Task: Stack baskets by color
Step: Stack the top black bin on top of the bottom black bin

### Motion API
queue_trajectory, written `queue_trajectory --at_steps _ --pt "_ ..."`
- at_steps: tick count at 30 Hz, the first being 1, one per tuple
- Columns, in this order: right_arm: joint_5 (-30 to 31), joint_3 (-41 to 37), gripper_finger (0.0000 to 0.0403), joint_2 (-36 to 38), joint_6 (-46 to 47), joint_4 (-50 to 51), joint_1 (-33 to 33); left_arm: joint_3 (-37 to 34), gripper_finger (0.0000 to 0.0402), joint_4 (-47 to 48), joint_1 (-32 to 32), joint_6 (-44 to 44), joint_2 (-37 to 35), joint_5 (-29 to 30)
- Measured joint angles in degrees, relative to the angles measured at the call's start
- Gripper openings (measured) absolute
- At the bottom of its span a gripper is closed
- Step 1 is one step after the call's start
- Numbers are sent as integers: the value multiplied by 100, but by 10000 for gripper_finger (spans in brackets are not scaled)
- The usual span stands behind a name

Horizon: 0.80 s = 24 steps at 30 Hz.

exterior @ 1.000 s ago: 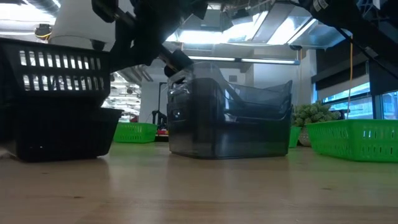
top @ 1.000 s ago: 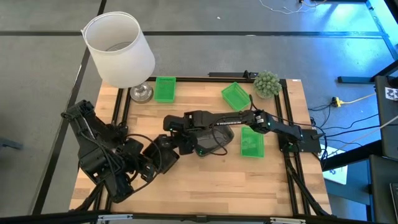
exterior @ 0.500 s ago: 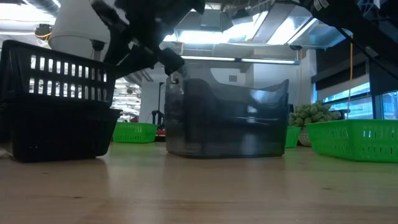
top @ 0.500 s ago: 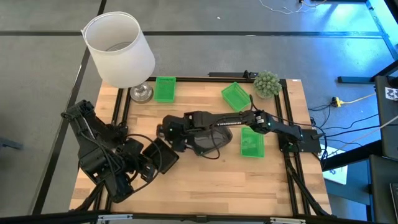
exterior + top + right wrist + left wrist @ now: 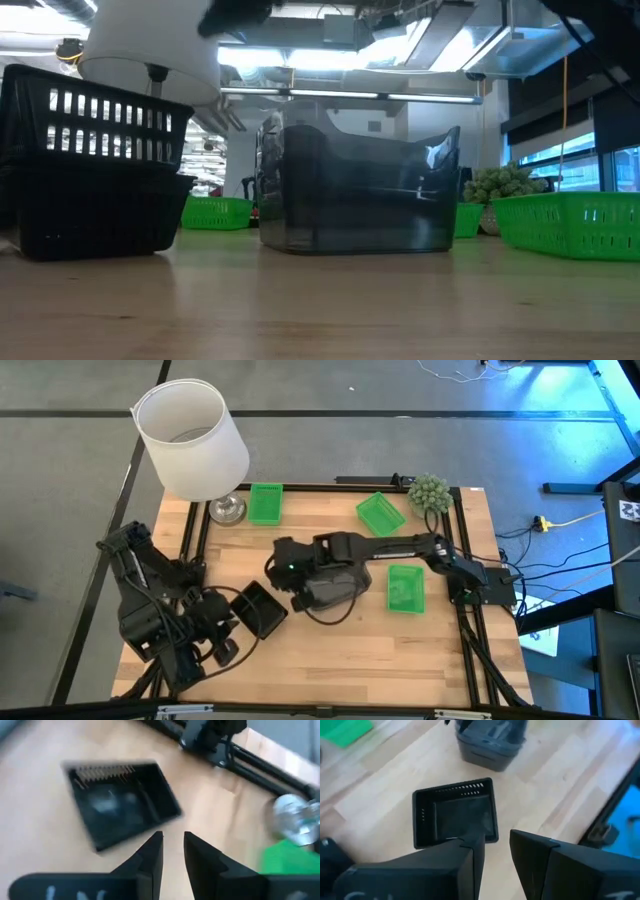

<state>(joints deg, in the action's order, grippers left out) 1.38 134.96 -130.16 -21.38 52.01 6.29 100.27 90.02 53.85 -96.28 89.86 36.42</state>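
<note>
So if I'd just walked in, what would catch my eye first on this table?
Probably the big white lampshade looming over the table's far left corner. Next, the bright green baskets scattered along the far and right parts of the wooden table. In the middle, the right gripper, jaws open, hangs beside a smoky grey basket, with a black basket lying just left of it.

Green baskets [image 5: 405, 589], smoky grey basket [image 5: 330, 586], black basket [image 5: 259, 608], white lampshade [image 5: 191, 438]

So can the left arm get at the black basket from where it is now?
Probably yes. The left claw is open right by the black basket, with bare table around it and nothing inside. The right claw is above the grey basket, off to one side.
</note>
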Motion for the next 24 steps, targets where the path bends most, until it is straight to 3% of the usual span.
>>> queue_trajectory --at_steps 8,11,17,24 --pt "-723 2 77 150 2128 40 460 0 82 0 348 849 0 76" --pt "-795 2 77 154 1887 24 635 0 82 7 529 899 0 90" --pt "-809 0 77 156 504 -31 815 0 82 2 877 638 0 199" --pt "-718 -31 77 157 362 -570 826 0 82 0 1187 532 0 198"
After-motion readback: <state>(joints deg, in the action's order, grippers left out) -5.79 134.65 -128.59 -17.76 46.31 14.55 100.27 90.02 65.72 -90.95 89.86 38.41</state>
